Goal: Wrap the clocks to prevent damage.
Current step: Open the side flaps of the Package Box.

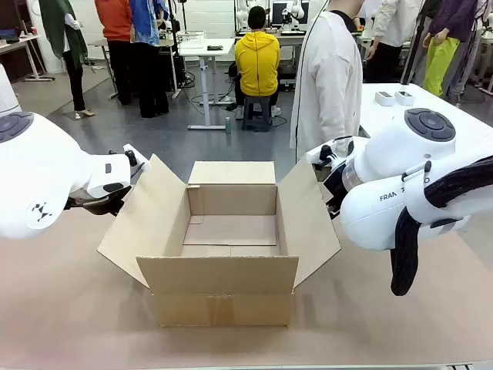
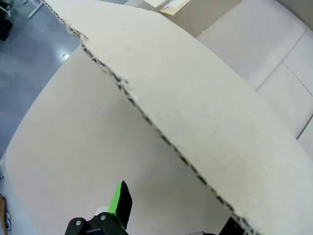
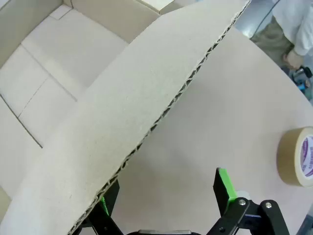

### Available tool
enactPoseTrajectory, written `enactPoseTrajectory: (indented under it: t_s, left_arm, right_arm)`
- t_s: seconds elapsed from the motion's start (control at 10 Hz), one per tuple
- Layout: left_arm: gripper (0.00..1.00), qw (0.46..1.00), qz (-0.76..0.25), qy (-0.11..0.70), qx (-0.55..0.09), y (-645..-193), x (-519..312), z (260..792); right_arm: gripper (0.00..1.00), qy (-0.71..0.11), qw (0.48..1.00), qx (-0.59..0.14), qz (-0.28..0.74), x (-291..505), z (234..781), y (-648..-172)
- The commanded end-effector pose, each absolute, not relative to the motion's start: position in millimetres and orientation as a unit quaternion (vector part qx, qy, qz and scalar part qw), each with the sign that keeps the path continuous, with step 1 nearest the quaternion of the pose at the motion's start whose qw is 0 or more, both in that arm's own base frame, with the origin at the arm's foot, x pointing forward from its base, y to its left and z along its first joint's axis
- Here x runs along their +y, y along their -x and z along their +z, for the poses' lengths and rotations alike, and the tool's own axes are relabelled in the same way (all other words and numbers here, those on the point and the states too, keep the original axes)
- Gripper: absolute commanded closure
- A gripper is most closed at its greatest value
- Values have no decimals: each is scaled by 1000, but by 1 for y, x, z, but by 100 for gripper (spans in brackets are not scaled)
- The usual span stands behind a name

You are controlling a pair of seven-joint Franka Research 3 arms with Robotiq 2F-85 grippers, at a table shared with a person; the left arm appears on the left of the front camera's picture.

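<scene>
1 brown-papered surface (image 1: 69, 324) carries everything. 1 cardboard box (image 1: 223, 308) sits mid-surface, open-topped, w/ 4 flaps spread outward: near flap (image 1: 218, 274) standing up, leaning out twd the robot, far flap (image 1: 231, 172) upright-ish, left flap (image 1: 142, 216) and right flap (image 1: 308, 220) slanting up and out. The box's inside shows as bare cardboard floor and walls; no print on it that can be read. Where the clocks sit can't be told. 2 white arms flank the box: left arm (image 1: 38, 177) just beside the left flap, right arm (image 1: 400, 193) just beside the right flap, its shell reading "FRAN", the rest hidden by a black cable sleeve. 1 person (image 1: 327, 85) in a white coat stands behind the box, past its far-right corner. 2 claws, both released and grasping nothing: left claw (image 2: 178, 205) spread w/ 1 green pad (image 2: 119, 201) in sight, the left flap's raw edge crossing above it; right claw (image 3: 166, 188) spread wide under the right flap's edge, which covers part of 1 finger, the other pad (image 3: 224, 183) standing free. 1 tan tape roll (image 3: 296, 156) lies flat on the surface, to the right of the box, apart from the right flap; purple print on its core label, too small to read.
</scene>
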State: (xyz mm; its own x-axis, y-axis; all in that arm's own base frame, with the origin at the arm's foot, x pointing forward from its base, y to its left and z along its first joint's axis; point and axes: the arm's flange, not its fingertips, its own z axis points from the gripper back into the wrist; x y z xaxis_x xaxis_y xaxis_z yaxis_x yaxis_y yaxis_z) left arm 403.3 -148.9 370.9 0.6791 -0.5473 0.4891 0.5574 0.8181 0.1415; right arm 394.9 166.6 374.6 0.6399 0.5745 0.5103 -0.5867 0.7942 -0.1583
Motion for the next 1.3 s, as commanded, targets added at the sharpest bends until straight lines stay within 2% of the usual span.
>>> enactPoseTrajectory:
  t_s: [0.0,1.1,1.2]
  left_arm:
    - [0,916,-301,10,-265,-403,-149,372]
    - [0,916,-301,10,-265,-403,-149,372]
    - [0,916,-301,10,-264,-403,-149,371]
  right_arm:
    - [0,-11,905,-278,321,167,375,-395]
    - [0,-11,905,-278,321,167,375,-395]
    - [0,24,901,-289,324,167,393,-383]
